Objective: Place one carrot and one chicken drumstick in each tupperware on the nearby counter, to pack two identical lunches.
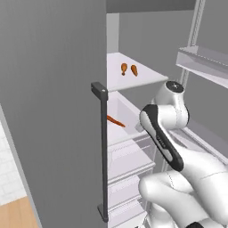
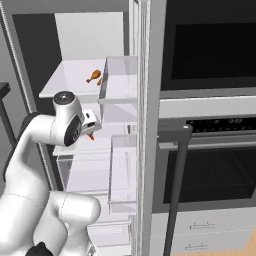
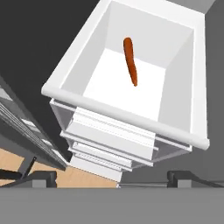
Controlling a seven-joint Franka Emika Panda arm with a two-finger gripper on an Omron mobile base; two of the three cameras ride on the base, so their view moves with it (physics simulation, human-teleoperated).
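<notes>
The robot faces an open fridge. Two chicken drumsticks (image 1: 128, 69) lie side by side on the upper shelf (image 1: 133, 82), toward its back edge. One carrot (image 3: 130, 61) lies in the white drawer (image 3: 127, 116) below, near the drawer's back wall and pointing toward its front rim; in the left base view the fridge door's edge cuts off part of it. The gripper (image 3: 116, 177) hangs above the drawer's front rim, well apart from the carrot. Its finger tips (image 3: 186, 178) stand wide apart at the bottom of the hand view, with nothing between them. In the base views the arm's own wrist hides the fingers.
</notes>
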